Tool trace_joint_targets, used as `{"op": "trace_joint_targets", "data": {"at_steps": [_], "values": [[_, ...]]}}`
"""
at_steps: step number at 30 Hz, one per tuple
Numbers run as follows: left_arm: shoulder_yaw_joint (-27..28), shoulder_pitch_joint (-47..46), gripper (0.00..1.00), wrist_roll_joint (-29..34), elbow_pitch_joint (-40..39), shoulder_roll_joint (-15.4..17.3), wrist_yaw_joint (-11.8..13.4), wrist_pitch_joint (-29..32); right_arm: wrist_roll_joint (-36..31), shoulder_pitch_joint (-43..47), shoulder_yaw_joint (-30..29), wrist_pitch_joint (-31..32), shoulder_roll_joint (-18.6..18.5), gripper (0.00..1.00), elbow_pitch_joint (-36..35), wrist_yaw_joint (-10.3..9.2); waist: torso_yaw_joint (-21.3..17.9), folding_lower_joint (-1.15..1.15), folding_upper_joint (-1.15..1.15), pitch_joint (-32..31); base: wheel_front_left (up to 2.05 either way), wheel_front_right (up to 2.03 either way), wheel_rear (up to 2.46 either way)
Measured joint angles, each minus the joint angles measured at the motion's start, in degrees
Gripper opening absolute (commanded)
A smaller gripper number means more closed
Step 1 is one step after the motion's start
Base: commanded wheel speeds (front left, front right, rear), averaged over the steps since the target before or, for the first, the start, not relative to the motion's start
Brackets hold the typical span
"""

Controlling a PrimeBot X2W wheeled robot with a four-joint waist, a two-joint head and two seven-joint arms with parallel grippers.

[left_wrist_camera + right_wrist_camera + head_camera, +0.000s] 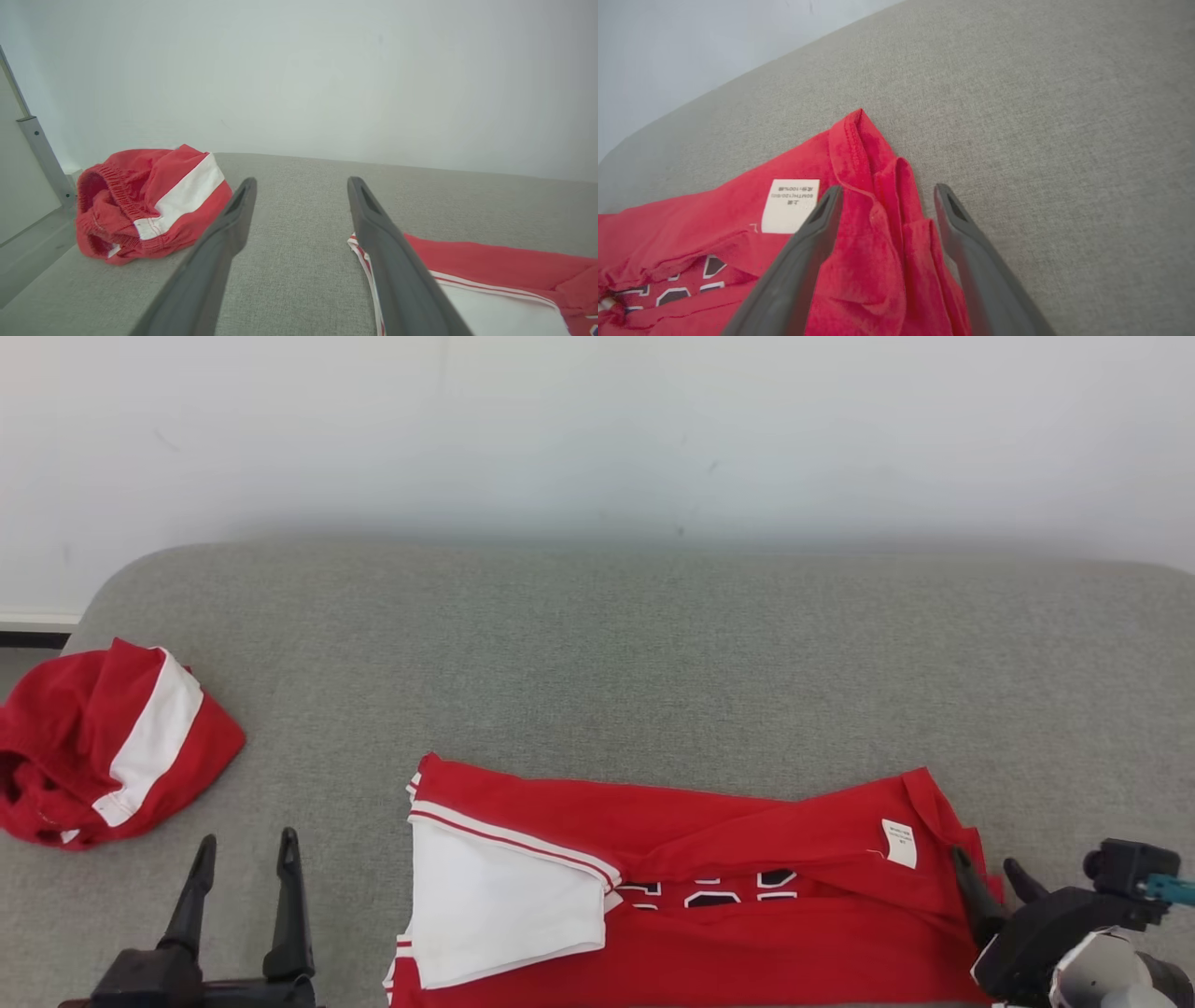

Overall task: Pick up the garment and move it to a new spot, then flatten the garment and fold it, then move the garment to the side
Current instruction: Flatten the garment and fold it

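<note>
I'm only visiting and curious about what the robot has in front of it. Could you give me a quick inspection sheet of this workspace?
Surface: grey fabric cushion, flat.
Job's things: red garment with white sleeve, partly folded, at the near edge; white label facing up.
Clutter: crumpled red-and-white shorts at the left.
Grippers: left gripper open, over bare cushion left of the garment; right gripper open, fingers astride the garment's right edge.
Cables: teal connector at the right gripper's camera.
Surroundings: pale wall behind; grey metal post past the shorts.
</note>
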Motion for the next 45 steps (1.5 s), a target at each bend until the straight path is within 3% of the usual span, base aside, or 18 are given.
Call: {"op": "trace_joint_targets", "data": {"at_steps": [11, 12, 13, 14, 19, 21, 27, 31, 37, 45], "values": [[1.9, 2.0, 1.0, 2.9, 2.1, -2.5, -2.9, 0.0, -4.5, -4.4, 3.0, 2.6, -1.3, 1.0, 12.6, 0.0, 2.3, 0.0, 0.0, -1.2, 0.0, 0.0, 0.0], [1.9, 2.0, 1.0, 3.1, 2.3, -2.5, -3.3, 0.0, -4.0, -4.5, 3.6, 3.0, -1.1, 0.83, 12.8, 0.0, 2.3, 0.0, 0.0, -1.4, 0.0, 0.0, 0.0], [2.0, 2.0, 1.0, 3.3, 2.4, -2.6, -3.4, 0.0, -3.0, -4.7, 4.0, 3.3, -0.8, 0.28, 12.9, 0.0, 2.4, 0.0, 0.0, -1.6, 0.0, 0.0, 0.0], [2.0, 2.0, 1.0, 3.3, 2.4, -2.6, -3.4, 0.0, -3.0, -4.7, 4.0, 3.3, -0.8, 0.0, 12.9, 0.0, 2.4, 0.0, 0.0, -1.6, 0.0, 0.0, 0.0], [2.2, 4.2, 1.0, 5.7, 3.1, -2.8, -3.6, 0.0, 0.3, -5.0, 6.1, 4.2, -0.2, 0.0, 13.3, 0.0, 1.7, 0.0, 0.0, -2.8, 0.0, 0.0, 0.0], [2.6, 4.5, 1.0, 6.0, 3.1, -2.9, -3.4, 0.0, 0.3, -5.7, 6.4, 4.1, -1.6, 0.0, 13.6, 0.01, 1.2, 0.0, 0.0, -3.1, 0.0, 0.0, 0.0], [3.9, 4.9, 1.0, 6.5, 3.4, -3.1, -3.9, 0.0, -2.3, -9.7, 0.0, 1.0, -12.4, 0.0, 19.5, 0.01, 0.2, 0.01, 0.0, -4.1, 0.0, 0.0, 0.0], [4.9, 5.4, 1.0, 6.7, 3.4, -3.4, -3.9, 0.0, -3.5, -10.7, -2.4, 0.8, -15.3, 0.0, 21.0, 0.01, -0.3, 0.0, 0.0, -4.7, 0.0, 0.0, 0.0], [6.4, 6.7, 1.0, 7.0, 2.9, -4.2, -3.9, 0.0, -1.6, -11.2, -0.1, 2.5, -12.6, 0.0, 12.1, 0.0, -1.9, 0.0, 0.0, -5.2, 0.0, 0.0, 0.0], [7.6, 6.7, 1.0, 7.2, 3.4, -4.5, -4.5, 0.0, 6.1, -5.7, 7.3, 9.5, -1.8, 0.0, -9.4, 0.0, -2.6, 0.0, 0.0, -5.1, 0.0, 0.0, 0.0]]}}
